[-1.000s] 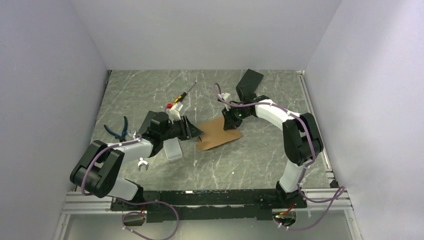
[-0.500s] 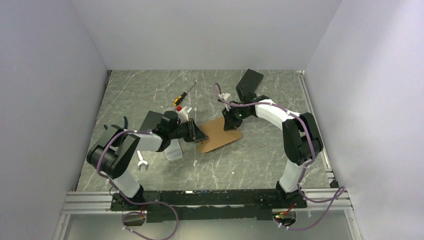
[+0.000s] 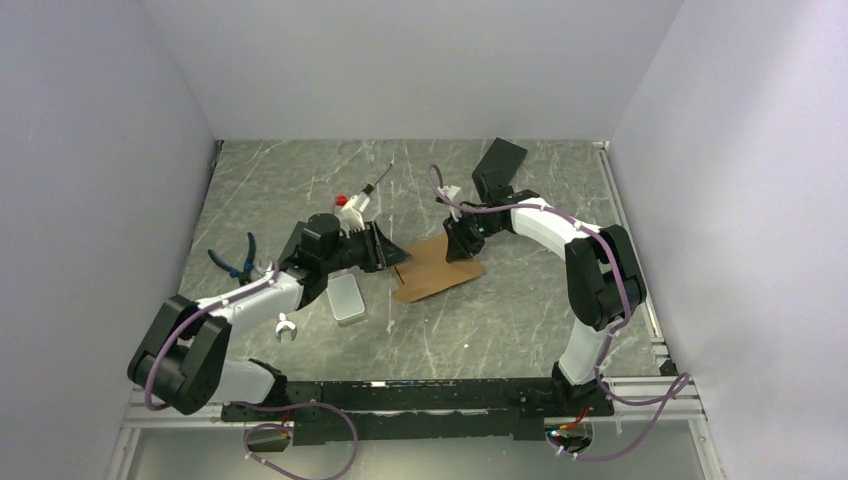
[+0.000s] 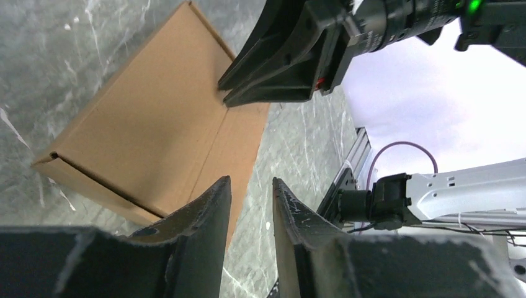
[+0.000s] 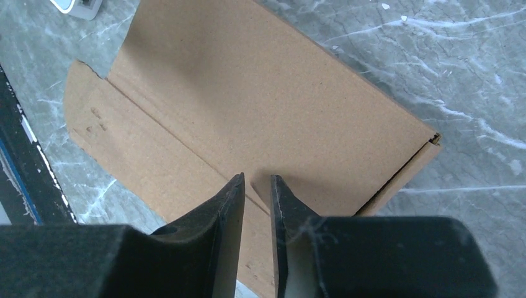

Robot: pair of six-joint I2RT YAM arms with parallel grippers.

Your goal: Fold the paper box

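My left gripper [image 4: 251, 181] shows a narrow slit between its matte black, scuffed fingers, with nothing clamped. My right gripper [image 5: 256, 178] is likewise slightly apart and empty, its tips low over the paper box [image 3: 437, 267]; I cannot tell whether they touch it. The box is plain tan cardboard, flat and creased, lying at frame centre in the top view between both grippers on the grey veined table [image 3: 480, 330]. To its left lie a small grey tin [image 3: 346, 298], blue-handled pliers [image 3: 238, 260] and a wrench [image 3: 284, 328]. Above it lie a yellow-handled screwdriver [image 3: 365, 192] and a black slab [image 3: 498, 160].

White-shelled left arm [image 3: 255, 292] and right arm [image 3: 548, 226], black joints, looping purple cables [image 4: 402, 144], scuffed black fingers [image 4: 205, 217]
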